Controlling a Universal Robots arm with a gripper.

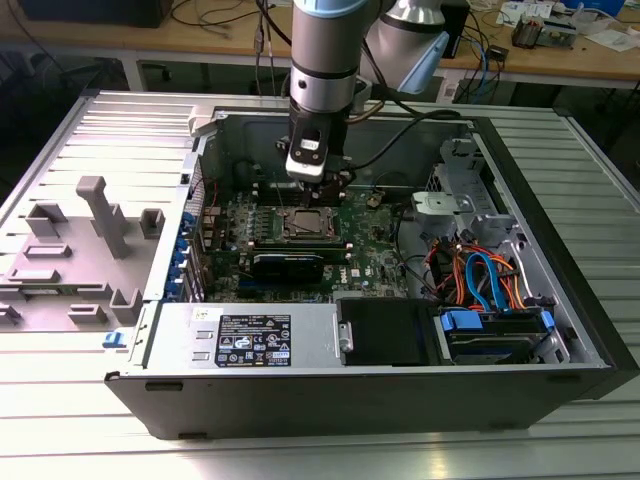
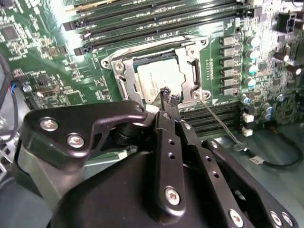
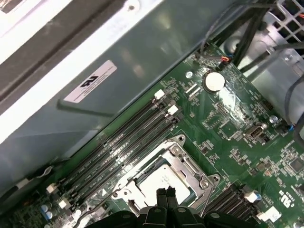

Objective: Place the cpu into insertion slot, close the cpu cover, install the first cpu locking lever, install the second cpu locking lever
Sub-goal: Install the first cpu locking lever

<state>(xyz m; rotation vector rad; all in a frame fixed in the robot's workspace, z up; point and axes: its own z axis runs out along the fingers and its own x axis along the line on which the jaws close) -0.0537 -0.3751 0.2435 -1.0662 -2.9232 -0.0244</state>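
The cpu (image 2: 154,80) lies in the insertion slot (image 1: 305,223) on the green motherboard, its silvery top showing through the cut-out of the cpu cover (image 2: 187,64). The cover lies flat over the cpu (image 3: 159,183), its frame (image 3: 185,164) ringing the chip. A thin wire locking lever (image 2: 221,123) sticks out from one corner of the socket, away from the frame. My gripper (image 2: 168,97) hovers just above the socket's edge with its narrow fingertips pressed together and nothing between them. From the exterior view the gripper (image 1: 318,185) hangs straight down over the slot's far side.
Long black memory slots (image 3: 123,142) run beside the socket, and the case's metal wall (image 3: 118,71) rises close behind them. A black shroud (image 1: 385,330), a power supply (image 1: 250,335) and coloured cables (image 1: 480,275) fill the case. A grey fixture (image 1: 80,250) stands at the exterior view's left.
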